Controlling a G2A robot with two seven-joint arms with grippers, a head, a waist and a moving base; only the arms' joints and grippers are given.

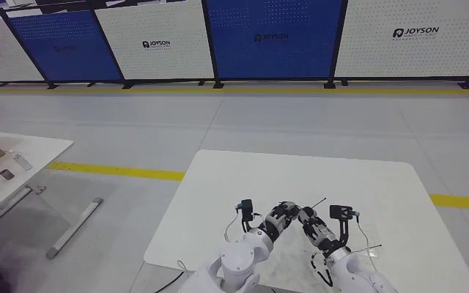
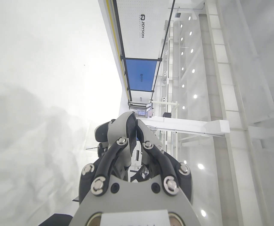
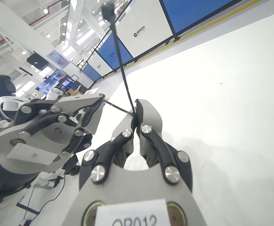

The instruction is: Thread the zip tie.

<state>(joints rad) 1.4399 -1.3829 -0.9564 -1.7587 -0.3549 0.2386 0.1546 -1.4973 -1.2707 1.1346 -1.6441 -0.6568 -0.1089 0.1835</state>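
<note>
The black zip tie (image 3: pixel 119 57) is held above the white table (image 1: pixel 293 176) near its front edge, where both arms meet. My right gripper (image 3: pixel 136 111) is shut on the tie at a bend. From there one strand rises to the square head (image 3: pixel 107 8). A shorter strand runs across to my left gripper (image 3: pixel 101 102), which is shut on its end. From above, the left gripper (image 1: pixel 289 212) and right gripper (image 1: pixel 304 216) almost touch, and a thin piece of the tie (image 1: pixel 316 201) sticks out beyond them. The left wrist view has its gripper (image 2: pixel 134 121) with the pads pressed together.
Most of the table surface lies bare beyond and beside the grippers. A second white table (image 1: pixel 22 157) with small items stands at the left edge. A grey bar (image 1: pixel 73 227) lies on the floor. Blue and white partition panels (image 1: pixel 271 36) line the back.
</note>
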